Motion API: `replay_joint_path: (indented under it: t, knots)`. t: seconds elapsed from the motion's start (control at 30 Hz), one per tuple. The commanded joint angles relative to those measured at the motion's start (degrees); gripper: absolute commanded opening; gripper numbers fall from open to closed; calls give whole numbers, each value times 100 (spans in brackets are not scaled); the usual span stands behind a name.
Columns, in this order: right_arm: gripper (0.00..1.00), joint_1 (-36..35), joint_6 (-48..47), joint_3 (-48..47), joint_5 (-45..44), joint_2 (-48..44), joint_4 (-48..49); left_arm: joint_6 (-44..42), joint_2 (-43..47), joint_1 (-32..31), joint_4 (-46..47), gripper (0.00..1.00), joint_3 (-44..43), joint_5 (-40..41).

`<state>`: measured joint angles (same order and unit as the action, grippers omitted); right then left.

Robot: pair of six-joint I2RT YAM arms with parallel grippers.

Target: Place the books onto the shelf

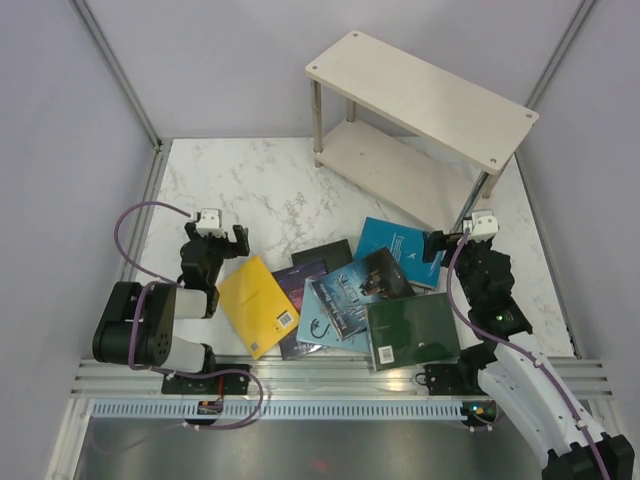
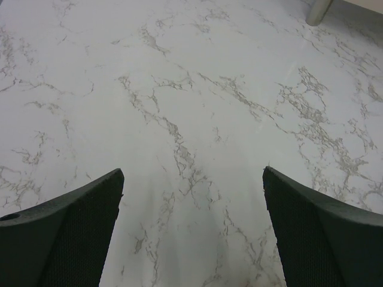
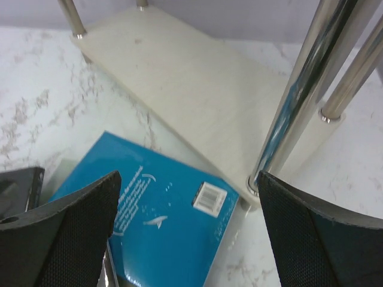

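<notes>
Seven books (image 1: 340, 295) lie in a loose, overlapping heap on the marble surface (image 1: 250, 180), close to our arms' bases and just in front of the shelf (image 1: 420, 105). We see the yellow book (image 1: 258, 305) at the left of the heap, with the black book (image 1: 322, 254) and the purple galaxy book (image 1: 303, 283) beside it. The dark blue book (image 1: 355, 290) lies on top in the middle, and the dark green book (image 1: 412, 330) is nearest the bases. The cyan book (image 1: 398, 248) lies closest to the shelf, one corner just beside the lower board (image 3: 191, 89). The shelf stands at the far right, at an angle to the surface's edges. Our left hand (image 2: 192, 172) is released, its fingers spread wide over bare marble left of the yellow book, grasping nothing. Our right hand (image 3: 188, 175) is likewise released, its fingers apart above the cyan book, near a metal leg (image 3: 299, 107) of the shelf.
</notes>
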<state>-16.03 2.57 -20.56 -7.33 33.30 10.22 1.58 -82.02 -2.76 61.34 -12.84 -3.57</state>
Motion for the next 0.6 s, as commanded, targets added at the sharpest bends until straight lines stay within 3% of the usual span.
replay_joint_path:
  t: [0.0, 0.57]
  knots:
    - [98, -23, 209, -185, 83, -25, -863, -334, 2, -31, 256, 100, -25, 41]
    - [98, -32, 1175, -695, 145, -517, -1997, -308, 37, -31, 343, 100, 9, 102]
